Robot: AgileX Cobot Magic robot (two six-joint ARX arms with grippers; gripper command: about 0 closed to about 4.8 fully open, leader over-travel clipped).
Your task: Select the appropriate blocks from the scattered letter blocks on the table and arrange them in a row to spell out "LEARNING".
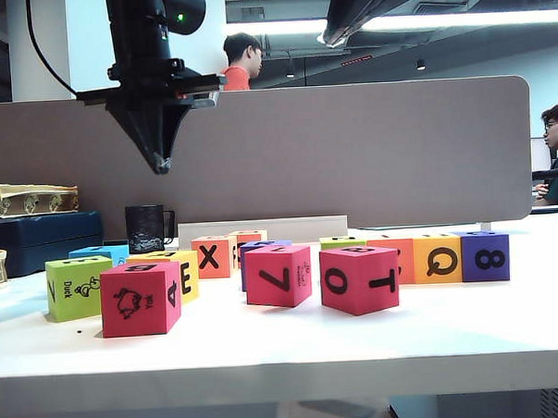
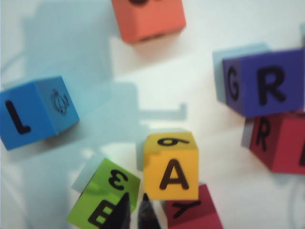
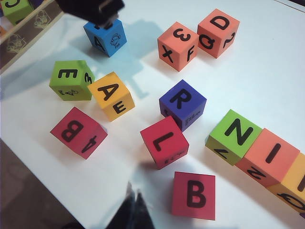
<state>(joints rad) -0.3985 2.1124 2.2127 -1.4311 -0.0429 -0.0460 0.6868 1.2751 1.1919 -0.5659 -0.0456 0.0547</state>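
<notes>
Letter blocks lie scattered on the white table (image 1: 285, 352). My left gripper (image 1: 158, 163) hangs high above the table's left side, shut and empty (image 2: 136, 200). Under it are a green E block (image 2: 102, 200), a yellow A block (image 2: 171, 164), a blue L block (image 2: 31, 114) and a purple R block (image 2: 267, 81). My right gripper (image 3: 134, 191) is shut on nothing, over bare table beside a red B block (image 3: 194, 194). Ahead of it lie a red L block (image 3: 164, 141), the purple R block (image 3: 182, 104) and a touching green N block (image 3: 233, 136) and orange I block (image 3: 267, 156).
A black mug (image 1: 146, 229) stands at the back left in front of the grey-brown partition (image 1: 351, 150). Boxes (image 1: 34, 220) sit at the far left. Red blocks with 4 (image 1: 139, 298), 7 (image 1: 277, 276) and T (image 1: 359, 280) stand nearest the front edge.
</notes>
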